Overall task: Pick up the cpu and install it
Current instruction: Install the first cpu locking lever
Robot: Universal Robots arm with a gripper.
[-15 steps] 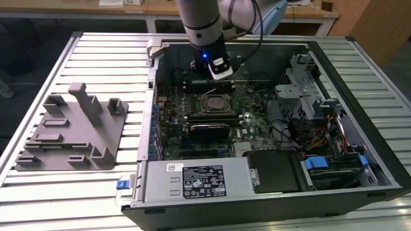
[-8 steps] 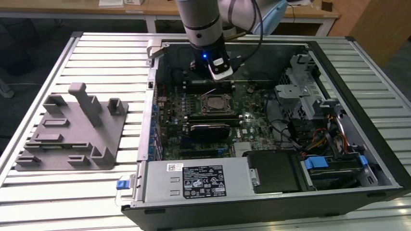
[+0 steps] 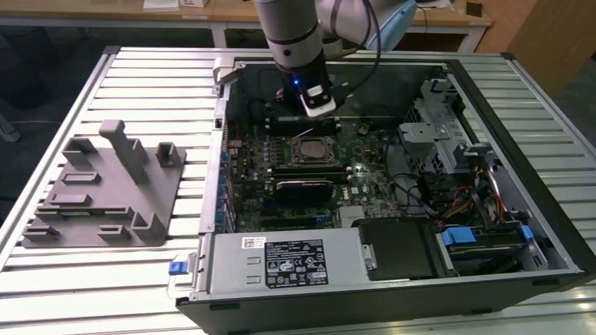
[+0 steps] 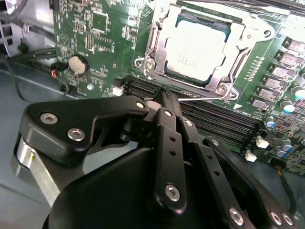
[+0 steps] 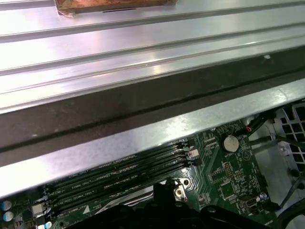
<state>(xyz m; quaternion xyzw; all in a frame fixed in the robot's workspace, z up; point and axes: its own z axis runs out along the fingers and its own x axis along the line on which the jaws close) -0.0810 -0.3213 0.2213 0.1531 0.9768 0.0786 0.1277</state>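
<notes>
The cpu (image 4: 195,50) lies flat in the motherboard socket, its pale silver top showing inside the metal socket frame (image 4: 153,52). In the exterior view the cpu (image 3: 309,149) sits in the middle of the board, inside the open computer case (image 3: 521,209). My gripper (image 4: 165,97) hangs just beyond the socket, over the black memory slots (image 4: 214,121). Its black fingers meet at the tips with nothing between them. A thin wire socket lever (image 4: 202,98) runs right by the fingertips; I cannot tell if they touch. In the exterior view the gripper (image 3: 314,115) is above the socket's far edge.
A grey plastic tray (image 3: 102,188) with upright posts lies on the slatted table at the exterior view's left. A black memory module stands on the near side of the socket. The power supply (image 3: 289,262) and the drive cage (image 3: 437,139) with its cables crowd the case.
</notes>
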